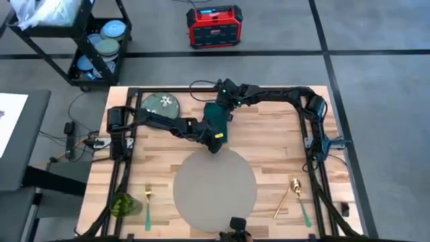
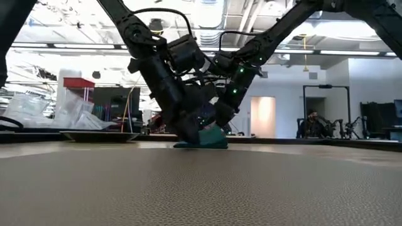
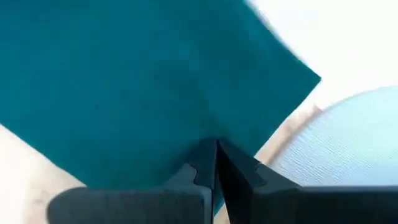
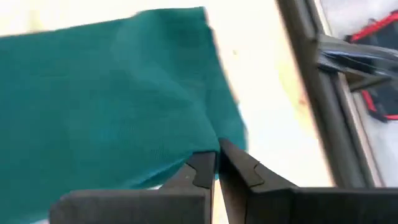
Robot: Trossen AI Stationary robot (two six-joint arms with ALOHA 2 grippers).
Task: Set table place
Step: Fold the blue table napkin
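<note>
Both claws, left and right, pinch napkin beside placemat.

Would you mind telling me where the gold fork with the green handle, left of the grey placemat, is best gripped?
Probably mid-handle: the gold fork with the green handle lies flat and lengthwise, nothing close beside it, so a pincer should descend from above, jaws across the narrow handle.

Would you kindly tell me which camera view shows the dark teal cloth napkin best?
The left wrist view: the dark teal cloth napkin fills most of it, its corner pinched in the left claw. The right wrist view shows another corner in the right claw. The high view has it half hidden by arms; the low view shows a sliver.
</note>
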